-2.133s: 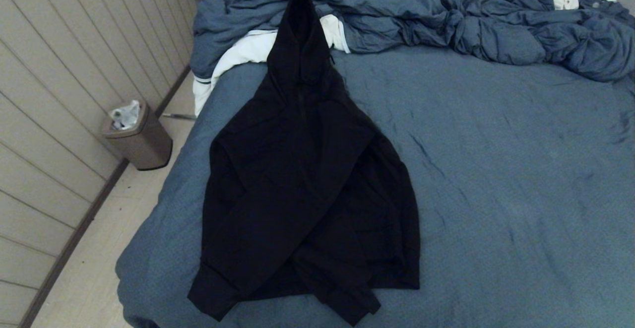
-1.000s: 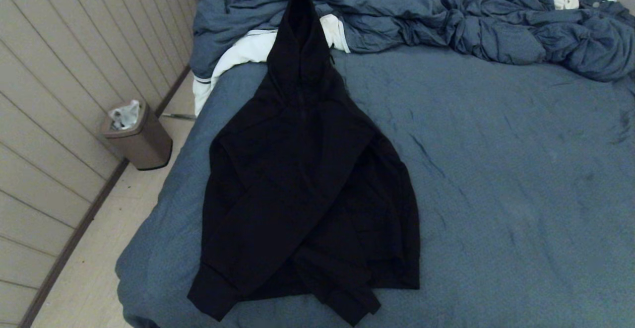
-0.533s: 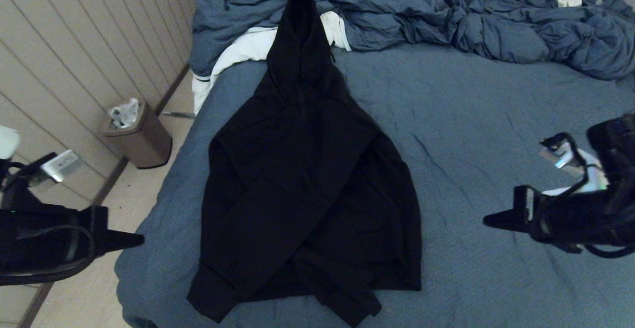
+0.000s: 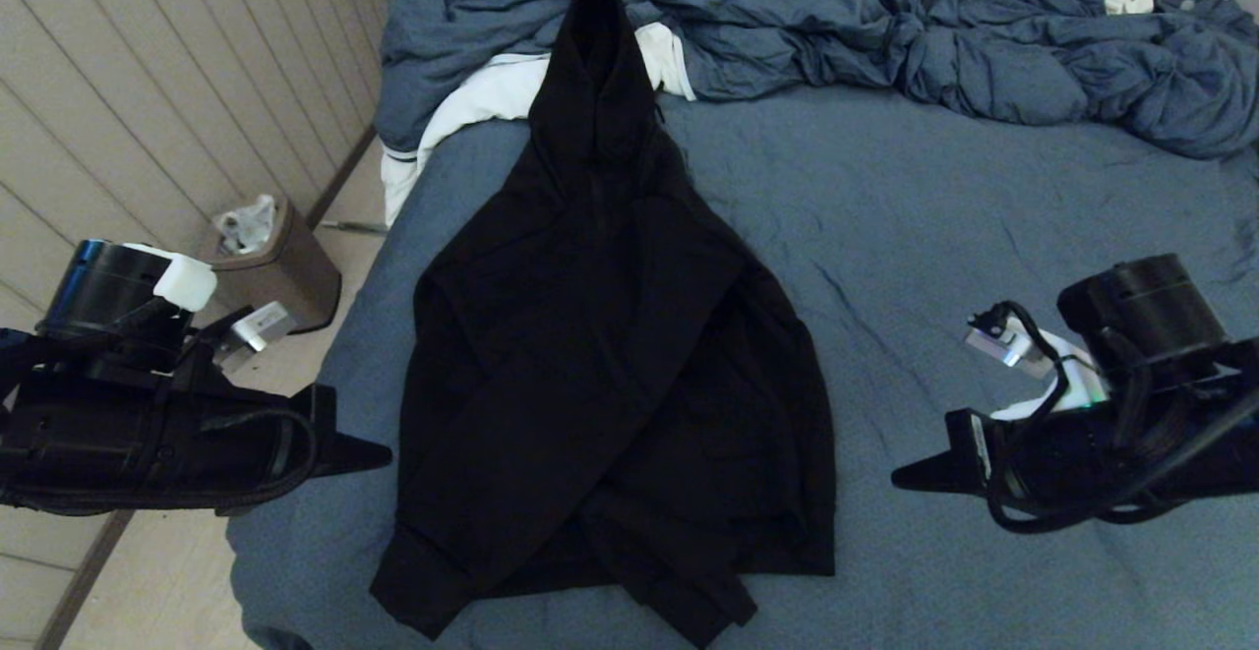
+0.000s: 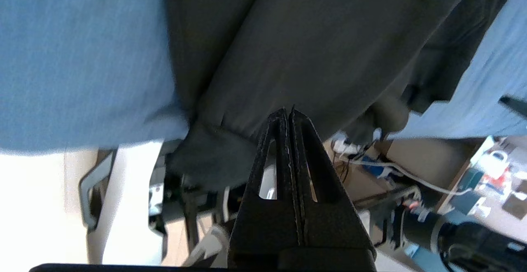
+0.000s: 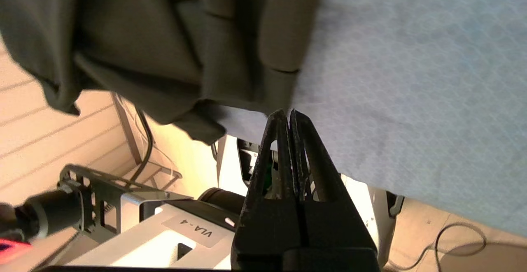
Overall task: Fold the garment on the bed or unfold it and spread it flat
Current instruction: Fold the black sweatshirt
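Lying frame centre on bed (image 4: pixel 984 237): garment (image 4: pixel 610 355), sleeves crossed, body not yet folded. Flanking w/ jaws closed, empty: left gripper (image 4: pixel 379 455) lower left, right gripper (image 4: pixel 903 479) lower right.

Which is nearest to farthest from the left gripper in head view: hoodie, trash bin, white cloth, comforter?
From the left gripper, at the bed's left edge:
1. hoodie, just beside the tip, toward the middle.
2. trash bin, on the floor by the wall.
3. white cloth, by the hood.
4. comforter, bunched along the far end.
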Tool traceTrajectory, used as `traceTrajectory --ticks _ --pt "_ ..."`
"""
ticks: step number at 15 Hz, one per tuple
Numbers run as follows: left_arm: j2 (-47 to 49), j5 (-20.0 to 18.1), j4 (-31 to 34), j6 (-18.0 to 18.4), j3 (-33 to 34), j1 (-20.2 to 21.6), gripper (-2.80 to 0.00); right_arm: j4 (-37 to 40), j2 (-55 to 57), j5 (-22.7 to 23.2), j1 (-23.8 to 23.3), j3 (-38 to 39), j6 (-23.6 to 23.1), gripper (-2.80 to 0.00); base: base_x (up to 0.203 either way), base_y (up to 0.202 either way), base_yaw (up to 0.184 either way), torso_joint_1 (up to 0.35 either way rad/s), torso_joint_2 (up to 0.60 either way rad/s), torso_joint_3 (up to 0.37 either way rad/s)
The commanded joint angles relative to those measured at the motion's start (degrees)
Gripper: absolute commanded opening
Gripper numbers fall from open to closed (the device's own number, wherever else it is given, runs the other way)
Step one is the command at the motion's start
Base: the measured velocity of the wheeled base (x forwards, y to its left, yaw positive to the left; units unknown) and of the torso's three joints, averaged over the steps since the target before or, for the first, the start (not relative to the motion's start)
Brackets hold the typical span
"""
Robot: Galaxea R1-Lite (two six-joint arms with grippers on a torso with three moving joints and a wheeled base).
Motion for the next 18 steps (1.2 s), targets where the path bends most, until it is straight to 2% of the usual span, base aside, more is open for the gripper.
traceTrajectory --ticks 1,8,9,10,13,18 --pt "0.69 -0.16 -1.05 -0.60 0.03 -0.09 -2.80 0.12 -1.24 0.23 0.64 -0.18 -0.11 -2.80 0.000 0.000 0.000 0.000 0.00 0.000" --pt "-0.11 0.37 -1.17 -0.89 0.66 -0.09 -2.80 0.29 -3.30 -0.06 1.07 0.56 -1.75 -2.80 0.000 0.000 0.000 0.000 0.00 0.000" --pt "0.41 0.30 -1.24 -1.09 0.75 -0.09 0.00 0.11 -2.98 -0.36 1.01 1.31 -1.86 -2.80 0.000 0.000 0.000 0.000 0.00 0.000" --pt "1.33 0.34 -1.49 -1.18 0.58 -0.09 0.00 0.04 -2.63 -0.38 0.99 1.26 -1.87 0.00 0.000 0.000 0.000 0.000 0.00 0.000" --pt "3.38 0.21 -3.63 -1.49 0.14 -0.33 0.00 -0.05 -1.01 -0.32 1.28 0.73 -2.19 0.00 0.000 0.000 0.000 0.000 0.00 0.000" --pt "5.02 0.05 -7.16 -1.95 2.91 -0.85 0.00 -2.11 6.15 -0.32 4.87 -1.24 -3.27 0.00 0.000 0.000 0.000 0.000 0.00 0.000"
